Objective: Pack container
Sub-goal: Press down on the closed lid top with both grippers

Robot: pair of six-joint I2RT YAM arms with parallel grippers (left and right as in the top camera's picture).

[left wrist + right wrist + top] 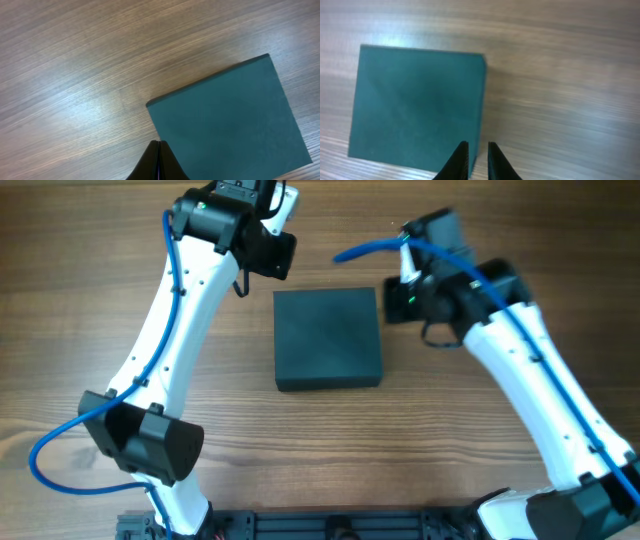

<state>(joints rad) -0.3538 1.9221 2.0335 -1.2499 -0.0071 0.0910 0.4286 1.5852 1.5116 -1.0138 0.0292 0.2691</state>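
Nearest the arm bases, the bare wood-grain table (80, 330) holds nothing to go into the box, so any packing would have to begin with goods that no view shows.

Mid-table sits the dark teal-grey matte rectangular container (328, 338), flat on the wood with its lid down and flush. I cannot tell which edge carries the hinge. Working the wrong edge would only shove the box along.

Beside its far right corner hangs the right gripper (478, 147). Its black fingers are a narrow slit apart and hold nothing, and they are lined up roughly with the box's right edge. That slit looks too small to take the lid's thickness. A descent as it stands would likely land a fingertip on top of the lid or jam one against the side wall.

Beyond the far left corner hangs the left gripper (159, 147), pressed fully together and empty, just off the box's corner. Closed like that it can push but not pinch. The box looks light and the wood smooth, so an unbraced push could spin or slide it away from the other arm.

Both wrists crowd the far side, so reaching for the lid together risks them knocking into each other above it.
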